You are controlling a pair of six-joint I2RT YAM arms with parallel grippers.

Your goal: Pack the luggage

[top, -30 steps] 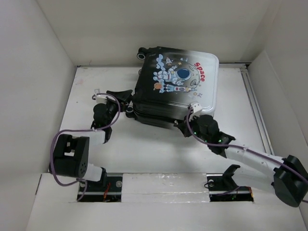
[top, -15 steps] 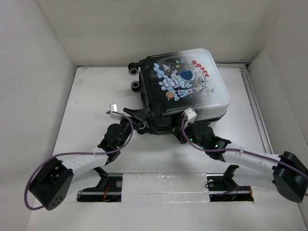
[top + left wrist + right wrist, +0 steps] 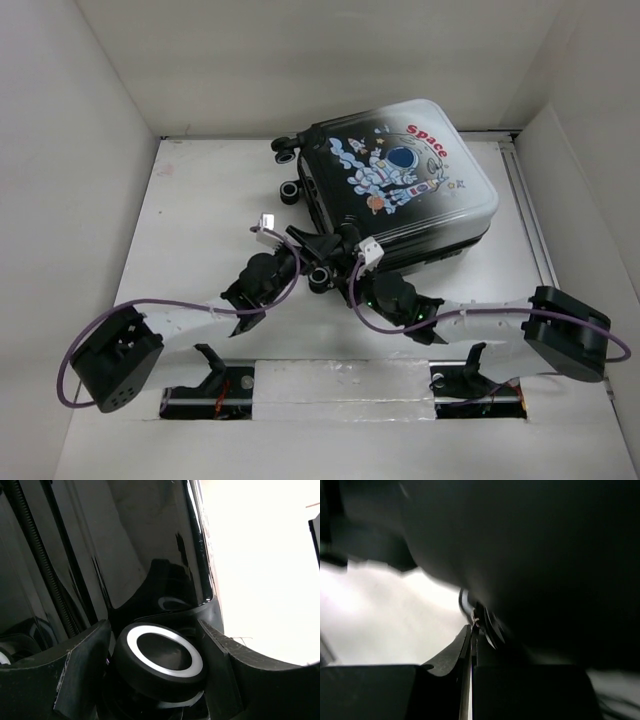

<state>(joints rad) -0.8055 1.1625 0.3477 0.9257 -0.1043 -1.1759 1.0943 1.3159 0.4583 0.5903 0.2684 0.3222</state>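
You have the luggage [image 3: 400, 180] lying flat and zipped shut on the tabletop [image 3: 200, 200], astronaut print upward. It sits toward the far right corner and is turned askew to the edges, with its wheeled end facing the left edge. Your left gripper [image 3: 155, 627] is at the case's near-left corner, where its fingers [image 3: 82, 675] are spread around one wheel [image 3: 165, 655] (black, with a pale ring on its face). They hug that wheel closely on both sides, and in the left wrist view they look to be touching it. Your right gripper [image 3: 471, 635] is at the near edge of the case, just right of that wheel, with its claw pressed together. A small glinting bit lies at its tips in the right wrist view. That view is too dark and blurred for you to tell whether the claw pinches it.
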